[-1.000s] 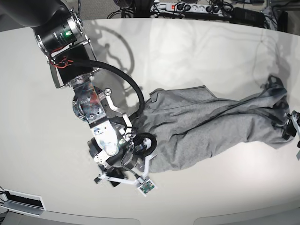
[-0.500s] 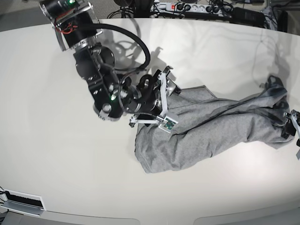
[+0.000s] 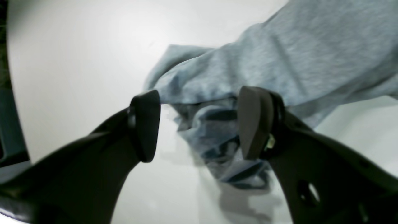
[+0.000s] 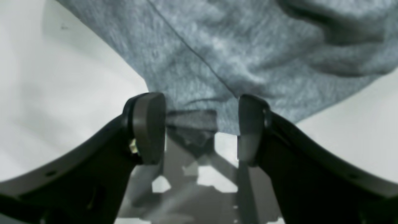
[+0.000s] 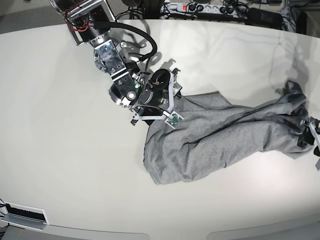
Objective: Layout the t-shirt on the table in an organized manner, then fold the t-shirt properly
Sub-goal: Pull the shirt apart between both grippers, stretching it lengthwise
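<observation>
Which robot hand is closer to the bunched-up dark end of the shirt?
Left. The left gripper sits open right at the t-shirt's bunched end; the right gripper is at the opposite end.

Shirt (image 5: 220,135) lies on the desk (image 5: 60,150), bunched and stretched across the base view's centre to its right edge. Right tool (image 5: 172,97) — on that view's left — sits over the shirt's upper left corner; in its wrist view the cloth edge (image 4: 217,62) lies just beyond the fingertips (image 4: 149,124). Left tool (image 3: 199,124) is at the shirt's far right end, open and empty above a crumpled fold. Power strip (image 5: 195,7) lies behind the desk.
</observation>
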Action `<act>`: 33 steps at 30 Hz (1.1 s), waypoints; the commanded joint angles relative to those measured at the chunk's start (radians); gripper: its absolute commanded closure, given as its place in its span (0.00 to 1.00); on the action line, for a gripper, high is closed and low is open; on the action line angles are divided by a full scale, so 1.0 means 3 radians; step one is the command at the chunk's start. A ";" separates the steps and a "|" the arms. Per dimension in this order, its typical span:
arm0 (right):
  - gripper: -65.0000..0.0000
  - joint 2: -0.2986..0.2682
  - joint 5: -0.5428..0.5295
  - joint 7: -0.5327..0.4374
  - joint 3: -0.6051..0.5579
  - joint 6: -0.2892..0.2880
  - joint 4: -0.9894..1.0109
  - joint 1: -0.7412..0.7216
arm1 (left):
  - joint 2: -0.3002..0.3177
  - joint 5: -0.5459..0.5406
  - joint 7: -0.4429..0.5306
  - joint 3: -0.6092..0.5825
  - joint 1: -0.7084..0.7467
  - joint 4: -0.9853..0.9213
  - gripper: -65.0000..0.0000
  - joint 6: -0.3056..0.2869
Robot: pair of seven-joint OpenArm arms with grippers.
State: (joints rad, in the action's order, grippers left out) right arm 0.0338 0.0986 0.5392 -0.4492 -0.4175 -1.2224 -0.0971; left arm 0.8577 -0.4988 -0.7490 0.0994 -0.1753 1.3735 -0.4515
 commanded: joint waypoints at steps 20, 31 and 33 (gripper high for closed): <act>1.00 -0.0431 0.0024 0.1270 0.0019 0.0641 -0.0985 -0.0498 | 0.0086 -0.0922 -0.0853 0.0043 0.0187 0.0041 0.40 -0.0822; 1.00 -0.0575 0.0010 0.1410 0.0019 0.0720 -0.1227 -0.0497 | 0.0086 -0.1250 -0.1109 0.0041 0.0853 0.0051 0.40 -0.0822; 1.00 -0.0576 0.0010 0.1415 0.0019 0.0720 -0.1227 -0.0497 | 0.0086 -0.1223 -0.1077 0.0041 0.0938 0.0051 0.40 -0.0822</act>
State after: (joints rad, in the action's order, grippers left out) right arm -0.1383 0.0956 0.9737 -0.4480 -0.2050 -1.5715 -0.2195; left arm 0.8551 -0.8566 -1.0805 0.0994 0.1181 1.3766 -0.6933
